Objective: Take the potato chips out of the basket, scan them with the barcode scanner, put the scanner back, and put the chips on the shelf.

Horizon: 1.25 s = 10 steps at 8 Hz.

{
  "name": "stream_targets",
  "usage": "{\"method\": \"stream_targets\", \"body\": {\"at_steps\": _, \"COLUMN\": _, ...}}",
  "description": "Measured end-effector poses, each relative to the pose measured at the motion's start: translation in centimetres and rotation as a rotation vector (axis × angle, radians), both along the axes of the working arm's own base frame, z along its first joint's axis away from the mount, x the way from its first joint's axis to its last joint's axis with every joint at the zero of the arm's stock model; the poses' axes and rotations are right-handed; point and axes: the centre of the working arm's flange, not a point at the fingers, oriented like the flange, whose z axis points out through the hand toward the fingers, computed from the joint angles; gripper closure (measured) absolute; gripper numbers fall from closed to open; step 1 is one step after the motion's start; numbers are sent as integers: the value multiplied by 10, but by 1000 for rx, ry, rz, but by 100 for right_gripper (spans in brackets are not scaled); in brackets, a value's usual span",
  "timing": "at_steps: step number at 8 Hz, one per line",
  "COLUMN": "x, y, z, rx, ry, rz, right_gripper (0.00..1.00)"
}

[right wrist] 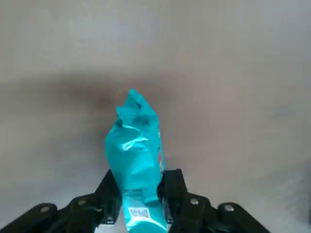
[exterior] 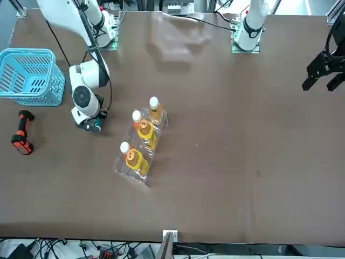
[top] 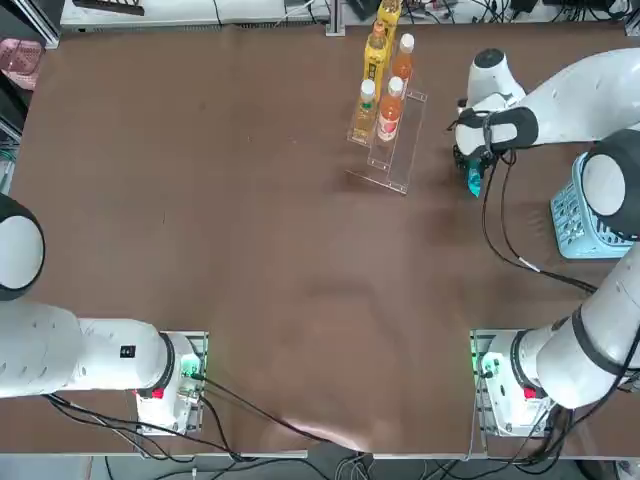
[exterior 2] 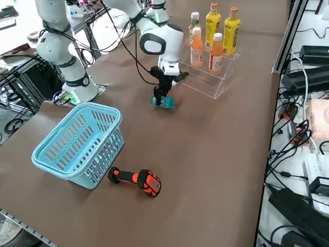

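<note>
The potato chips are a narrow teal packet pinched between my right gripper's two black fingers, which are shut on its lower end. In the right side view the gripper points straight down, with the packet at table level beneath it. This spot lies between the clear stepped shelf and the light blue basket. The black and orange barcode scanner lies on the table beside the basket. From overhead the packet shows just under the gripper, to the right of the shelf.
Several orange and yellow drink bottles stand on the shelf's tiers. The basket sits at the table's right edge, partly under my arm. Cables and equipment lie off the table beyond the side edge.
</note>
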Motion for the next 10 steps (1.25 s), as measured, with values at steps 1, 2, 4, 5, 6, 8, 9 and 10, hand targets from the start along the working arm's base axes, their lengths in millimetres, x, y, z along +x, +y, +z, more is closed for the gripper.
{"method": "stream_targets", "body": {"at_steps": 1, "x": 8, "y": 15, "z": 19, "rx": -15, "ry": 1, "rz": -7, "right_gripper": 58}}
{"method": "stream_targets", "body": {"at_steps": 2, "x": 16, "y": 35, "z": 41, "rx": -26, "ry": -11, "rz": -14, "right_gripper": 58}}
{"method": "stream_targets", "body": {"at_steps": 4, "x": 27, "y": 68, "z": 74, "rx": 70, "ry": -45, "rz": -92, "right_gripper": 58}}
{"method": "stream_targets", "body": {"at_steps": 5, "x": 32, "y": 75, "z": 83, "rx": 125, "ry": -63, "rz": -129, "right_gripper": 58}}
{"method": "stream_targets", "body": {"at_steps": 6, "x": 36, "y": 78, "z": 88, "rx": 165, "ry": -91, "rz": -148, "right_gripper": 58}}
{"method": "stream_targets", "body": {"at_steps": 8, "x": 42, "y": 85, "z": 94, "rx": 269, "ry": -126, "rz": -181, "right_gripper": 58}}
{"method": "stream_targets", "body": {"at_steps": 9, "x": 43, "y": 88, "z": 95, "rx": 310, "ry": -131, "rz": -180, "right_gripper": 58}}
{"method": "stream_targets", "body": {"at_steps": 10, "x": 43, "y": 91, "z": 95, "rx": 329, "ry": -132, "rz": -171, "right_gripper": 57}}
